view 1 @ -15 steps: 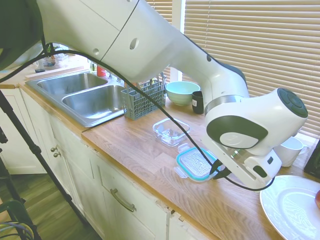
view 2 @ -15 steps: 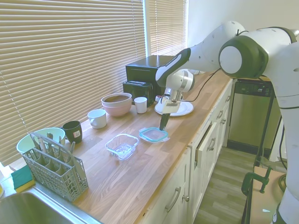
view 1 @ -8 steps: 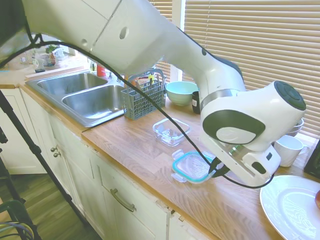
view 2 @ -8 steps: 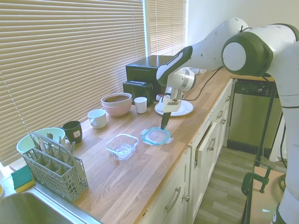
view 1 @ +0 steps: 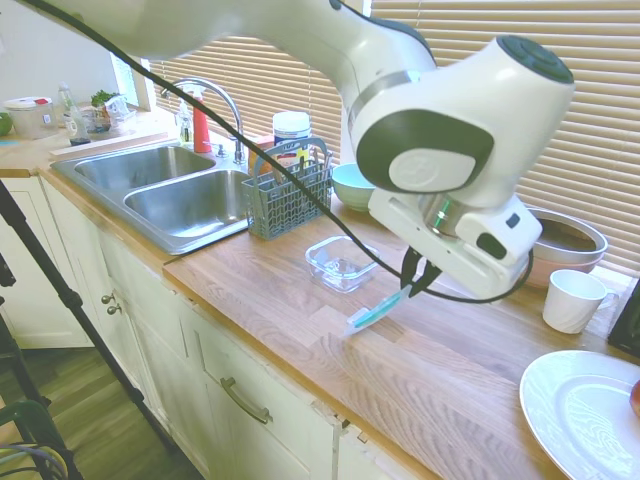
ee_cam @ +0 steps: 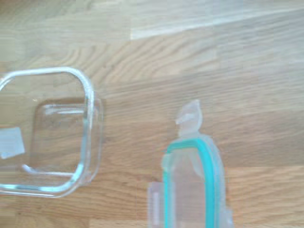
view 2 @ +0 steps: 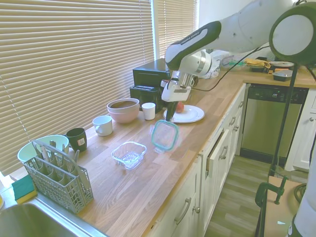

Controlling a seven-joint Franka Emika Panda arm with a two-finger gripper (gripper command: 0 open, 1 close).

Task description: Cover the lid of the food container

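Observation:
My gripper [view 1: 413, 283] [view 2: 169, 117] is shut on one edge of the lid [view 1: 377, 311] [view 2: 164, 135] [ee_cam: 192, 190]. The clear lid with a teal rim hangs tilted below the fingers, lifted off the wooden counter. The food container [view 1: 342, 262] [view 2: 129, 153] [ee_cam: 45, 130], a shallow clear glass dish, stands open on the counter. It lies a short way from the lid, toward the sink. In the wrist view the dish is beside the hanging lid, apart from it.
A grey cutlery basket [view 1: 287, 197] [view 2: 56, 174] stands by the sink [view 1: 170, 192]. Along the blinds are a mint bowl [view 1: 357, 184], a dark mug [view 2: 76, 138], white cups [view 2: 102, 125], a pink bowl [view 2: 123, 109]. A white plate [view 2: 185, 114] lies behind the gripper.
The gripper has risen well above the counter with the lid. The lid, lying on the counter before, now hangs tilted in the air nearer the glass dish.

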